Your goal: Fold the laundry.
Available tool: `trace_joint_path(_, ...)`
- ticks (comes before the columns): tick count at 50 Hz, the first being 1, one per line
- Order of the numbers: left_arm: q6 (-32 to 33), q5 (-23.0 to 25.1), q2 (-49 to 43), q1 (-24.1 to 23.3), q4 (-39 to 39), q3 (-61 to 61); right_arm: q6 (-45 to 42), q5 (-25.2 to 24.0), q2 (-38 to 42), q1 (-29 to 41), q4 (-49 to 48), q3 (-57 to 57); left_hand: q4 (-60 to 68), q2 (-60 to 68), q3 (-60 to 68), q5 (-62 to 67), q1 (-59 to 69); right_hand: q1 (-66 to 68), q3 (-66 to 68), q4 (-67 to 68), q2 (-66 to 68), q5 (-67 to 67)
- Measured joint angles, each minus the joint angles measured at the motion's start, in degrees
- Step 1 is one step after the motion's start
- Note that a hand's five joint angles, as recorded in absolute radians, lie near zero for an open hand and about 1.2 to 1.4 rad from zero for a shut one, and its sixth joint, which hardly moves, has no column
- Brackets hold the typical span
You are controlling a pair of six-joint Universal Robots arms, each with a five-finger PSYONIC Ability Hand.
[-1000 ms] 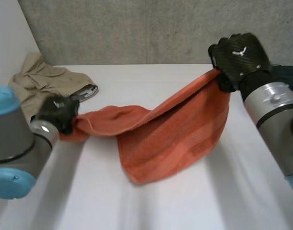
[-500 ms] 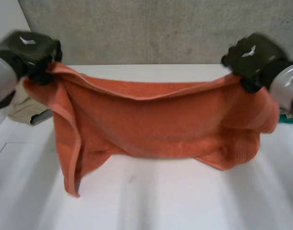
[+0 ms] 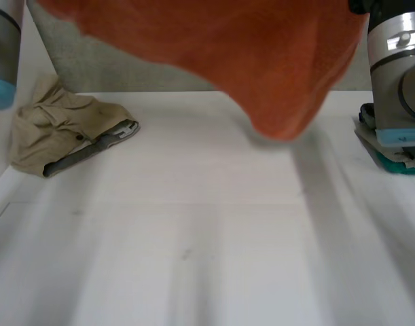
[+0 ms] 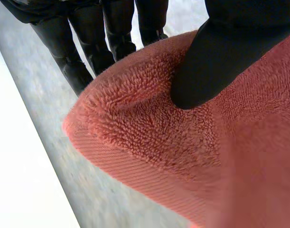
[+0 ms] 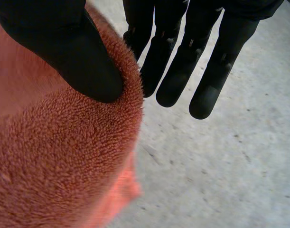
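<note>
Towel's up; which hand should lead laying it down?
Likely the right hand: the towel hangs lowest on its side, over bare table; khaki clothes lie toward the left hand.

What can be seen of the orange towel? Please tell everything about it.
The orange towel is thick terry cloth with a looped pile and a flat woven band along its edge. It hangs in the air between both hands, above the white table, and sags to a rounded fold nearer the right arm. The left hand pinches one upper end between thumb and fingers; the right hand pinches the other.
</note>
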Motion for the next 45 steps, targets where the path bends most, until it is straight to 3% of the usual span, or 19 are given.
trace_joint_path(11,2.1,0.4,-0.4,0.0,-2.3,-20.7,1.7,-7.3,-1.6,-0.2,13.8,13.8,0.0,0.0,0.0,0.0,0.0,0.0,0.0,0.0,0.0,0.0)
trace_joint_path(20,10.7,2.8,-6.0,0.5,3.4,-34.9,-5.2,-10.0,3.5,0.2,20.5,24.4,0.0,0.1,0.0,0.0,0.0,0.0,0.0,0.0,0.0,0.0)
trace_joint_path(26,14.9,3.2,-9.8,1.7,3.8,-36.6,-9.3,-10.0,4.7,0.0,20.2,27.6,-4.7,-4.3,-4.1,-3.6,-1.2,0.0,0.0,0.0,0.0,0.0)
trace_joint_path(28,15.8,3.3,-10.5,2.1,3.3,-36.6,-9.7,-10.0,4.7,-0.1,19.9,28.3,-12.9,-12.6,-12.1,-11.8,-9.7,0.0,0.0,0.0,0.0,0.0)
trace_joint_path(33,16.5,3.3,-10.7,3.0,2.2,-36.6,-9.9,-9.9,4.2,-0.3,18.7,29.7,-19.2,-18.7,-18.2,-18.3,-15.1,0.0,0.0,0.0,0.0,0.0)
trace_joint_path(38,16.1,3.4,-10.3,3.4,1.7,-36.8,-9.7,-9.8,3.6,-0.4,18.1,30.1,-17.6,-17.0,-17.0,-16.7,-13.1,0.0,0.0,0.0,0.0,0.0)
trace_joint_path(39,15.9,3.5,-10.3,3.6,1.6,-36.9,-9.6,-9.8,3.4,-0.5,18.0,30.1,-6.9,-6.7,-6.5,-6.3,-1.5,0.0,0.0,0.0,0.0,0.0)
trace_joint_path(41,15.6,3.7,-10.3,3.7,1.6,-37.0,-9.5,-9.8,3.3,-0.6,18.0,30.0,-2.9,-2.7,-2.7,-2.5,1.2,0.0,-0.2,-0.4,-0.2,-0.2)
trace_joint_path(45,15.3,4.2,-10.3,4.1,1.0,-37.1,-9.3,-9.8,3.0,-1.0,18.4,29.5,0.0,-0.1,0.0,-1.2,1.2,-9.7,-12.2,-13.0,-12.8,-12.5)
